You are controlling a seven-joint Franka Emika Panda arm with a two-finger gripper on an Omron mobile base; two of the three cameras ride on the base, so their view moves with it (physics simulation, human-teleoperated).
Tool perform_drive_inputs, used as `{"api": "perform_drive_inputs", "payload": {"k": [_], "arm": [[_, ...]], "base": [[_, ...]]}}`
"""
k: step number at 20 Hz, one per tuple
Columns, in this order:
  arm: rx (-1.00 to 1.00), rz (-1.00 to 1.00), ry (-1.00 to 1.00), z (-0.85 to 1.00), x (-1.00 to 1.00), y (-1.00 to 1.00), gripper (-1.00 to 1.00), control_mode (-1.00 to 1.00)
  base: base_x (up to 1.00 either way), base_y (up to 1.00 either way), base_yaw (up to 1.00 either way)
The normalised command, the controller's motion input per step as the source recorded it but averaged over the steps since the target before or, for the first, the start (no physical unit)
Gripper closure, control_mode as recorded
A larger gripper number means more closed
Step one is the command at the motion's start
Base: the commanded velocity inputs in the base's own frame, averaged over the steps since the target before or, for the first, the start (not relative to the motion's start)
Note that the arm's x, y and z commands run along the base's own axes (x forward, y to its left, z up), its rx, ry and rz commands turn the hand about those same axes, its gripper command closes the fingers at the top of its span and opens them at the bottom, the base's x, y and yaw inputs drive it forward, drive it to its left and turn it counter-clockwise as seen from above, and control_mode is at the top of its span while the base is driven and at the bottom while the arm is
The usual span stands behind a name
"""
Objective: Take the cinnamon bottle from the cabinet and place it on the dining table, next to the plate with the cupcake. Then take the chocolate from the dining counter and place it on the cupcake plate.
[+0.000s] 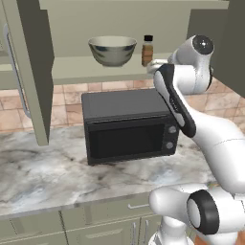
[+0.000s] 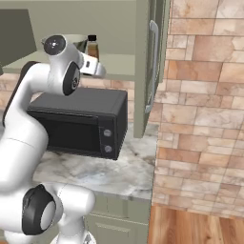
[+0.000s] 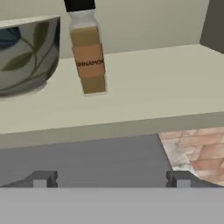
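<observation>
Jaws: I have them spread wide and holding nothing; in the hand view the two dark fingertips [image 3: 43, 179] sit far apart at the bottom, with the gripper [image 3: 111, 180] below the shelf lip and short of the target.

Cinnamon bottle: the cinnamon bottle [image 3: 87, 50] stands upright on the open cabinet shelf [image 3: 166, 83], black cap up, near the shelf's front and just beside the bowl [image 3: 24, 54]. From the left base view I see the same bottle [image 1: 147, 50] to the right of the bowl [image 1: 112, 50], apart from it.

Below the hand: the microwave [image 1: 128, 125] sits on the marble counter [image 1: 43, 172] directly under the shelf, its dark top under my fingers.

Risk, shelf edge: I judge the hand is low, so a straight push forward could drive the fingers into the shelf's front edge.

Risk, bowl: the bottle lies left of the hand's centreline; closing off-centre could tip it or knock it into the bowl.

Risk, door: the open cabinet door [image 2: 151, 66] stands near on the right, which could catch the arm on withdrawal.

Arm pose: the arm rises from the base, bends sharply at the elbow and reaches up and forward, wrist level at the shelf front.
</observation>
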Motion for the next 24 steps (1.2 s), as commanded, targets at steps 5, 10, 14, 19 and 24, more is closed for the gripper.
{"api": "perform_drive_inputs", "payload": {"k": [5, 10, 14, 19, 24], "arm": [[0.06, -0.03, -0.1, 0.6, 0.22, -0.03, -1.0, -1.0], [0.05, 0.04, 0.01, 0.18, 0.49, 0.0, -1.0, -1.0], [0.0, 0.08, -0.07, 0.1, 0.74, 0.0, -1.0, -1.0], [0.0, 0.05, -0.01, 0.05, 0.37, 0.0, -1.0, -1.0], [0.0, 0.04, -0.02, 0.0, 0.47, 0.03, -1.0, -1.0]], "base": [[0.0, 0.0, 0.0], [0.0, 0.0, 0.0], [0.0, 0.0, 0.0], [0.0, 0.0, 0.0], [0.0, 0.0, 0.0]]}}
